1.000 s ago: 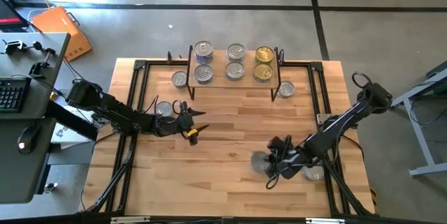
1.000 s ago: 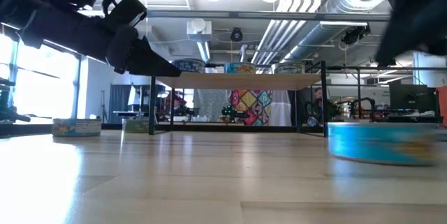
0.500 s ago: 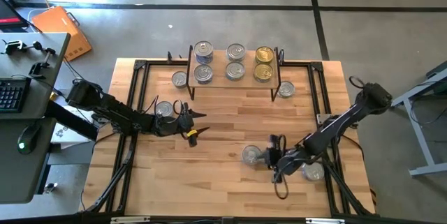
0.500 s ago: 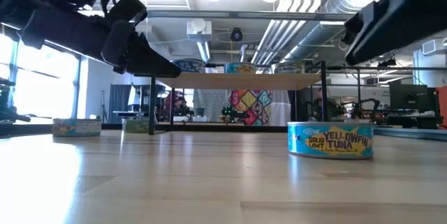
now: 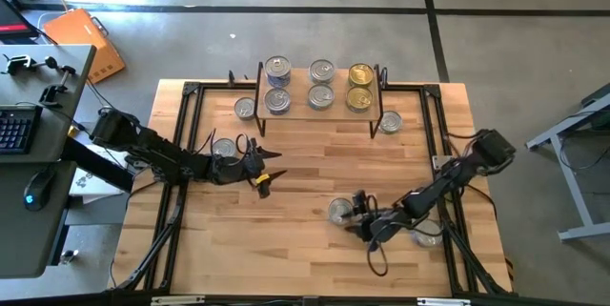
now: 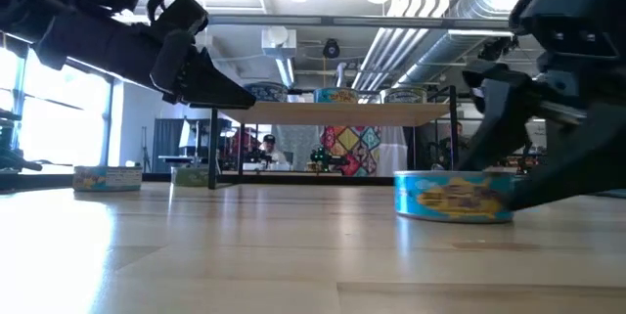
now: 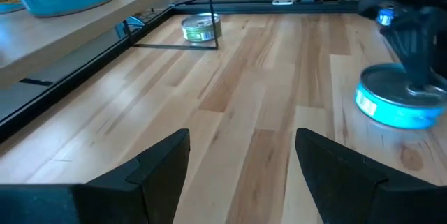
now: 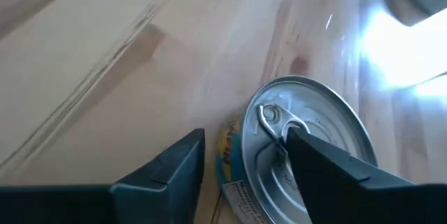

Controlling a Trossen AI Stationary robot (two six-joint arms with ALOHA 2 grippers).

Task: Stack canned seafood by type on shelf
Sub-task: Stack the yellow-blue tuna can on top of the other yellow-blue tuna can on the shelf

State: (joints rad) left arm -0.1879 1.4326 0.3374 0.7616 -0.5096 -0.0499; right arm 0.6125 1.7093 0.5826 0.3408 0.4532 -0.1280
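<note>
The shelf (image 5: 299,87) stands at the table's far middle with several tins on it, in three columns; the right column is gold-lidded (image 5: 359,75). A blue-labelled, silver-lidded tin (image 5: 339,211) sits flat on the table, right of centre and toward the near edge. My right gripper (image 5: 362,218) is open at this tin (image 8: 335,123): one finger (image 8: 328,175) lies over the lid, the other (image 8: 167,168) stands outside the side wall. My left gripper (image 5: 262,168) hovers open above the table's left middle, with nothing between its fingers (image 7: 241,161). My right gripper comes at the tin from the table's right, slanting down, its fingers straddling the rim (image 8: 241,147) on the side toward the gripper. Whether either finger touches the tin, I cannot tell. The tin rests flat on the table, lid up.
Loose tins lie on the table: one left of the shelf (image 5: 245,108), one right of it (image 5: 389,123), one by the left arm (image 5: 222,149), one near the right arm (image 5: 426,236). Black frame rails run along the table's edges. Bare wood lies in the middle.
My right gripper has gone toward the table's left edge, and the blue-labelled tin has slid that way along the table and turned about a little. The gripper has come down to the tin and opened.
</note>
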